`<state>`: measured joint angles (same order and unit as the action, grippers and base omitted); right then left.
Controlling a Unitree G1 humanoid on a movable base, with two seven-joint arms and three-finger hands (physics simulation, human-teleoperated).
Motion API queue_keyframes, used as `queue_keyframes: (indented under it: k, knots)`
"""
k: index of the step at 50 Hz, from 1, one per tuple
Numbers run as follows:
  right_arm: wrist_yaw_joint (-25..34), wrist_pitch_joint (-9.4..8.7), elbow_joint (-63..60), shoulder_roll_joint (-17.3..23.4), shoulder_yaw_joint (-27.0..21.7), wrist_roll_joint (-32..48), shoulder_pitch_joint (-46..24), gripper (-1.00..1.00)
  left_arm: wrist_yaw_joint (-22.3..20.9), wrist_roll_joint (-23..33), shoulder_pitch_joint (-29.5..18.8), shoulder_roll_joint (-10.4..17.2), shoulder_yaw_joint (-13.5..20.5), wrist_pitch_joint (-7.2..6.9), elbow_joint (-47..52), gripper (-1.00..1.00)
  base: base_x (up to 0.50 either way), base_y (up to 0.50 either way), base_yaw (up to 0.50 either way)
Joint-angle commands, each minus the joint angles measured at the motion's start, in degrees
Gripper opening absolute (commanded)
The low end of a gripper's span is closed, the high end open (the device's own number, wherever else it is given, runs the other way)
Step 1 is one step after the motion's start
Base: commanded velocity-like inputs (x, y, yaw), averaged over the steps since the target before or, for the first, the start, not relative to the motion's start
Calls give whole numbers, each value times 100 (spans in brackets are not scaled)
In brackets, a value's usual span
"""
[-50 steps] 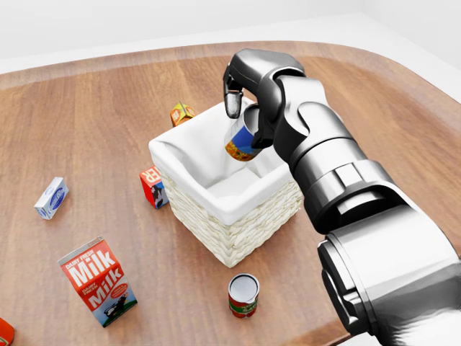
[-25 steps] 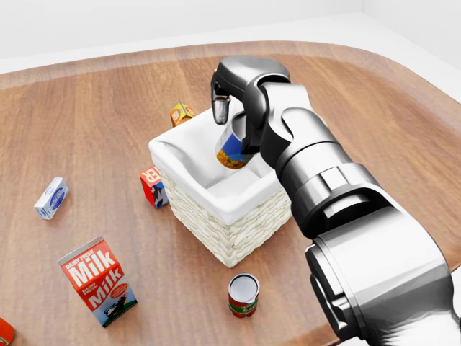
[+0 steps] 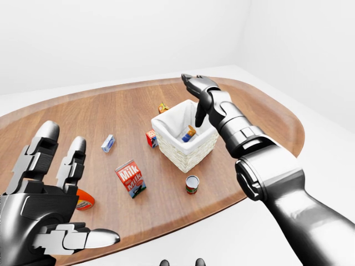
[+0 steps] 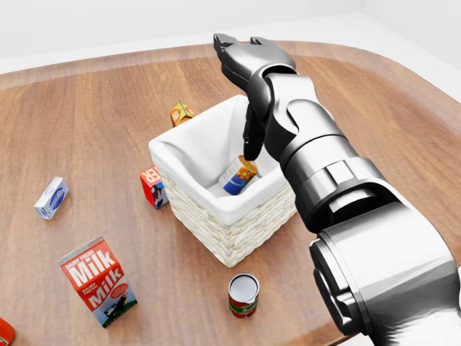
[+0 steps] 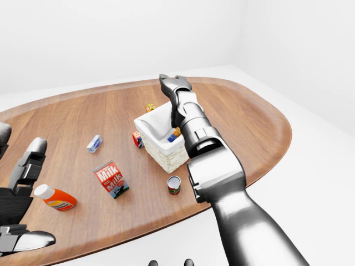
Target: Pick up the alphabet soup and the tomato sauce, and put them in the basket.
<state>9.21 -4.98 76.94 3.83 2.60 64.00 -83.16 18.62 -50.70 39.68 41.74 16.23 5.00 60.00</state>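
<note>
Tomato sauce [image 4: 243, 295] stood upright by the tabletop's [image 4: 108, 108] near edge, below the basket [image 4: 230, 231], near the right forearm.

Over on the wooden table [image 4: 86, 122], a red milk carton [image 4: 97, 281] stands upright near the bottom left of the head view. Above it lies a small blue-and-white box [image 4: 51, 197], well apart. A red box [image 4: 153, 186] sits near the middle, and a small orange box [image 4: 181, 113] tilts farther up. At the left of the right-eye view, an orange bottle [image 5: 55, 197] with a white cap lies on its side.
</note>
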Motion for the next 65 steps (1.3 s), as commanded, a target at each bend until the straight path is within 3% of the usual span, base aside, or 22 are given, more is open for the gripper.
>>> queue_keyframes:
  k: [1, 11, 15, 18, 19, 21, 23, 29, 32, 41, 43, 44, 46, 49, 54, 65]
  knots:
    - [-45, 18, -28, 71, -36, -60, -36, 100, 48, 117, 34, 45, -107, 0, 0, 100, 0, 0, 0]
    - [-5, 180, -349, 214, -143, -560, -108, 100, 121, 204, 56, 127, -202, 0, 0, 100, 0, 0, 0]
    - [364, 214, -863, 368, -89, -747, 95, 100, 132, 180, 49, 146, -190, 0, 0, 100, 0, 0, 0]
    - [1030, 46, -1901, 515, -98, -933, 495, 100, 132, 186, 79, 154, -178, 0, 0, 100, 0, 0, 0]
    - [1319, -2, -2457, 554, -91, -951, 708, 100, 128, 180, 88, 171, -192, 0, 0, 100, 0, 0, 0]
    - [2508, -2, -4373, 609, 23, -822, 1585, 100, 141, 129, 111, 213, -142, 0, 0, 100, 0, 0, 0]
    - [3079, -2, -6053, 582, -7, -739, 2340, 100, 169, 185, 71, 205, -181, 0, 0, 100, 0, 0, 0]
    - [3079, -2, -9213, 529, -53, -212, 4070, 100, 143, 73, 81, 204, -80, 0, 0, 100, 0, 0, 0]
    - [3079, -2, -10934, 447, -130, -206, 5422, 100, 111, -57, 37, 135, 92, 0, 0, 100, 0, 0, 0]
    - [3079, -2, -13383, 88, -424, -86, 8227, 100, -16, -205, -77, -26, 247, 0, 0, 100, 0, 0, 0]
    - [3079, -2, -13578, -5, -437, -106, 8672, 100, -14, -204, -75, -28, 255, 0, 0, 100, 0, 0, 0]
    - [3079, 129, -13662, -99, -456, -184, 9285, 100, -11, -223, -71, -20, 263, 0, 0, 100, 0, 0, 0]
    - [3079, 606, -13691, -202, -532, -324, 9910, 100, -34, -220, -5, 3, 272, 0, 0, 100, 0, 0, 0]
    - [3079, 958, -13547, -277, -615, -409, 10406, 100, -39, -340, 31, 29, 393, 0, 0, 100, 0, 0, 0]
    - [3079, 998, -13271, -437, -530, -399, 11215, 100, -110, -385, 81, -10, 423, 0, 0, 100, 0, 0, 0]
    - [3079, 998, -12885, -471, -184, -260, 11954, 100, -84, -301, 145, 36, 360, 0, 0, 100, 0, 0, 0]
